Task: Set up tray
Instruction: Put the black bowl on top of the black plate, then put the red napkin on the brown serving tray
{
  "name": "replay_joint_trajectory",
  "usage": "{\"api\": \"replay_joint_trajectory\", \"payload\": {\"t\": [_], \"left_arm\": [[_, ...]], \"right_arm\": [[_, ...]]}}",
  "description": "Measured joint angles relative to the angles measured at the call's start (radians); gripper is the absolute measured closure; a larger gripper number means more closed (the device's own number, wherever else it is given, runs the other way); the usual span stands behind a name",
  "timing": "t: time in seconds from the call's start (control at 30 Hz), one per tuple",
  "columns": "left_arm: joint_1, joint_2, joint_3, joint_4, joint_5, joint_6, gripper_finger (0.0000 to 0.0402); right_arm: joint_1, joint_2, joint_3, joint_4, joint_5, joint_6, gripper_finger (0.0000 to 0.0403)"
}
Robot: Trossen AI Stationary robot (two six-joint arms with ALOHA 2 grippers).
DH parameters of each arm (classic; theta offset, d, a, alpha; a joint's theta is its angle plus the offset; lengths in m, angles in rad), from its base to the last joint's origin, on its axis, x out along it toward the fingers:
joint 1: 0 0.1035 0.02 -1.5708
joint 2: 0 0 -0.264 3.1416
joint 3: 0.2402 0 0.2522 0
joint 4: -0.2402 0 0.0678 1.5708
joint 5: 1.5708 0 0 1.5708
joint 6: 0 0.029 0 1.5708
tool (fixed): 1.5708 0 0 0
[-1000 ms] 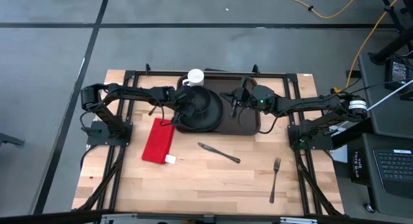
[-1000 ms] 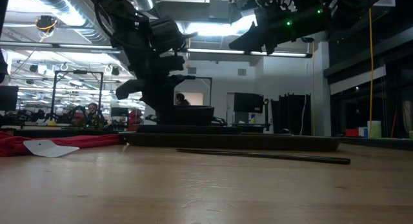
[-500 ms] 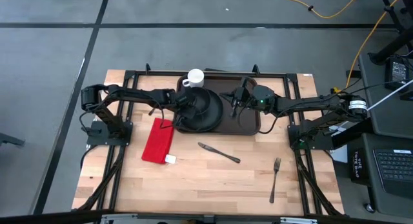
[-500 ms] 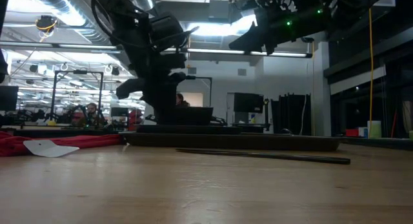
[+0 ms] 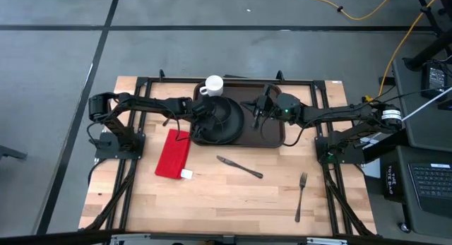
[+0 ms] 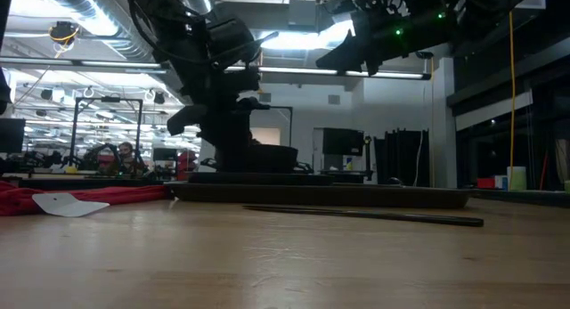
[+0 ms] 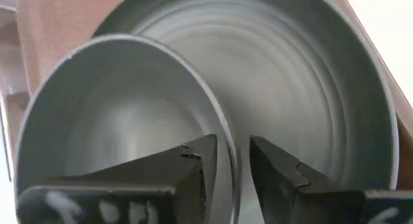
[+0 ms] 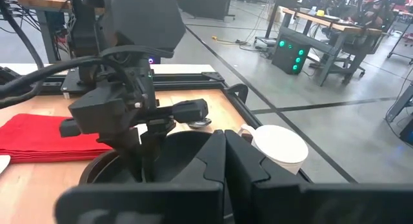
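Observation:
The dark brown tray (image 5: 272, 132) lies at the table's far middle. On it sit a round black plate (image 5: 232, 128) and a white mug (image 5: 214, 84) at its far edge. My left gripper (image 5: 200, 118) is letting go of a dark bowl (image 7: 116, 114) over the plate (image 7: 310, 88). My right gripper (image 5: 256, 109) hangs shut above the tray's right half, touching nothing. It shows high up in the low view (image 6: 331, 55). My left gripper's fingers stand loose around the bowl's rim (image 7: 227, 143) on the side toward the table's left. One finger (image 7: 200, 166) is inside the bowl and one (image 7: 277, 179) outside. The fingers come slanting down from the left. In the low view the bowl (image 6: 272, 159) stands upright with its bottom at the plate.
A red folded napkin (image 5: 173, 153) with a white tag lies left of the tray's near edge. A knife (image 5: 240, 167) lies near the table's middle and a fork (image 5: 301, 195) toward the near right. Bare wood fills the near part of the table.
My left gripper, now letting go of the bowl, has shifted a little toward the table's right over the plate. The right arm has kept still.

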Motion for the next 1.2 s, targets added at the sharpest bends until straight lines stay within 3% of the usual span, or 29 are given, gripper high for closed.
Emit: {"api": "replay_joint_trajectory", "payload": {"t": [0.4, 0.67, 0.97, 1.2], "left_arm": [[-0.053, -0.014, 0.098, -0.079, -0.085, -0.001, 0.0277], [-0.076, -0.132, 0.119, -0.170, -0.096, -0.010, 0.0270], [-0.139, -0.299, 0.119, -0.221, -0.180, -0.201, 0.0273], [-0.198, -0.333, 0.119, -0.315, -0.211, -0.384, 0.0274]], "right_arm": [[0.000, 0.000, 0.000, 0.000, 0.000, -0.003, 0.0398], [0.000, 0.000, 0.000, -0.003, 0.000, -0.026, 0.0397], [0.000, 0.000, 0.000, -0.003, 0.000, -0.027, 0.0383], [0.000, 0.000, 0.000, -0.026, -0.053, -0.001, 0.0391]]}}
